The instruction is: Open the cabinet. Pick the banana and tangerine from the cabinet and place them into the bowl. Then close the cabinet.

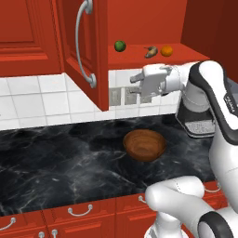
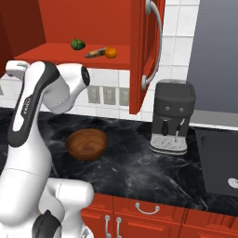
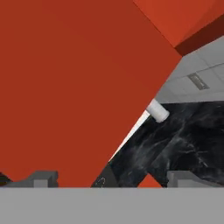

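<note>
On the open cabinet (image 1: 88, 51) shelf: one banana (image 1: 150, 52), one tangerine (image 1: 167, 50), one green ball (image 1: 120, 45); end effector (image 1: 135, 79) spread wide, empty; one bowl (image 1: 144, 144) below.

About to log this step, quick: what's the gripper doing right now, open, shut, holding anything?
Gripper: open and holding nothing, beside the inner face of the cabinet's opened left door.

- Black marble counter (image 1: 56, 162).
- White tiled wall (image 1: 32, 100) behind the counter.
- Red drawers (image 1: 79, 214) under the counter.
- Grey coffee machine (image 2: 171, 122) on the counter.
</note>
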